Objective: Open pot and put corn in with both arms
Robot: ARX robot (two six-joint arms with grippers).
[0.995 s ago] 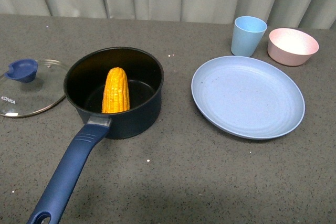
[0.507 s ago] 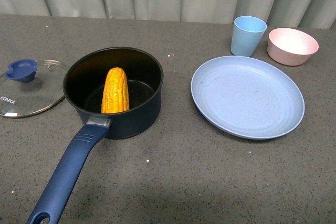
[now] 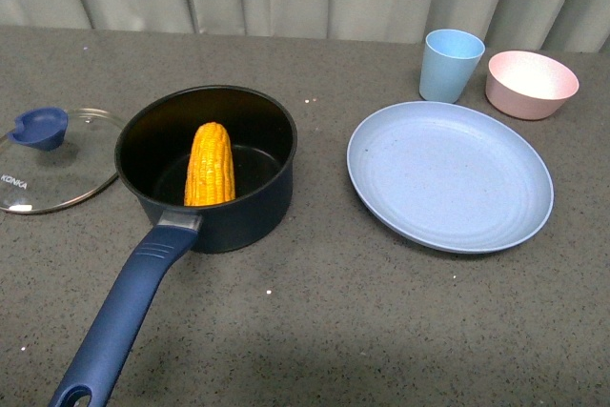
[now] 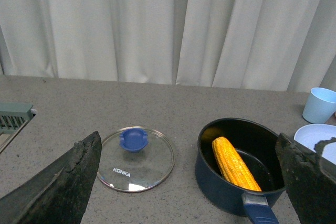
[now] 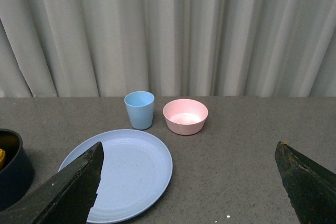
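The dark navy pot (image 3: 246,205) stands open at left centre of the table, its long blue handle (image 3: 124,316) pointing to the front. The yellow corn (image 3: 210,165) leans inside it against the near wall; it also shows in the left wrist view (image 4: 234,164). The glass KONKA lid (image 3: 52,161) with its blue knob (image 3: 40,127) lies flat left of the pot. No arm shows in the front view. My left gripper (image 4: 191,182) is open and empty, held back from the lid and pot. My right gripper (image 5: 191,182) is open and empty, held back from the plate.
A light blue plate (image 3: 450,176) lies right of the pot. A light blue cup (image 3: 451,66) and a pink bowl (image 3: 531,84) stand behind it at the back right. Grey curtains hang behind the table. A grey vent-like object (image 4: 14,118) sits at the table's far left.
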